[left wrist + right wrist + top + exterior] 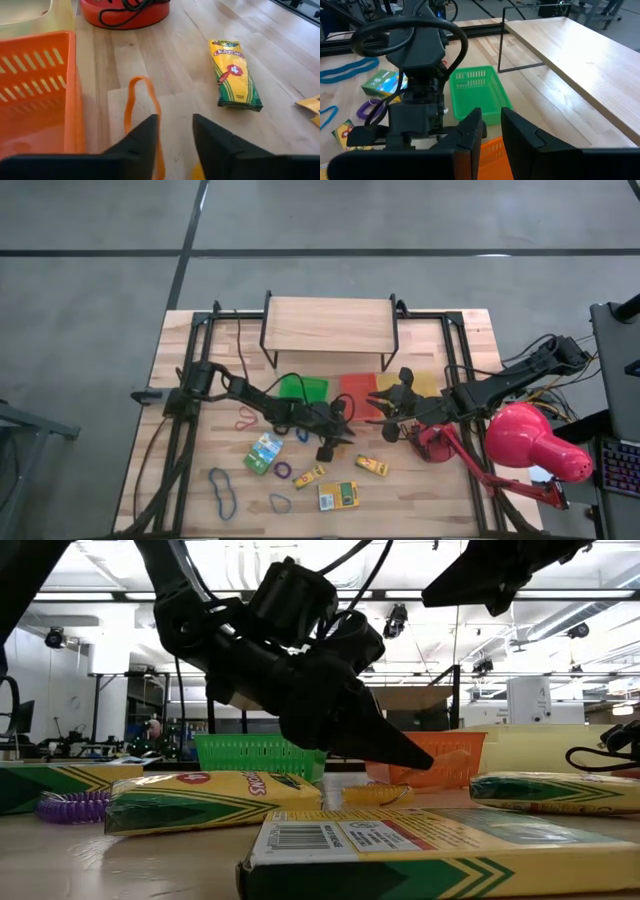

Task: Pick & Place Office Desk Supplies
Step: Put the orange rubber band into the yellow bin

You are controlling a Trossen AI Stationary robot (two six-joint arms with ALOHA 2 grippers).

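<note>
left hand (175,137): fingers parted, empty, low over the desk (280,65).
orange rubber band (142,107): flat on desk beside orange tray (35,100), long axis running away from the hand, near end between fingertips.
right hand (490,132): slightly apart, empty, above the trays.
nearer arm: left, judged.

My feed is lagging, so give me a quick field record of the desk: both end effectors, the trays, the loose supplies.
left end effector: open, low over the desk beside the orange tray, an orange rubber band lying between its fingers
right end effector: fingers slightly apart, holding nothing visible, above the orange tray near the green tray
crayon boxes: several lying flat on the desk
rubber bands: blue and purple loops loose on the desk
red lamp: right side of the desk
</note>
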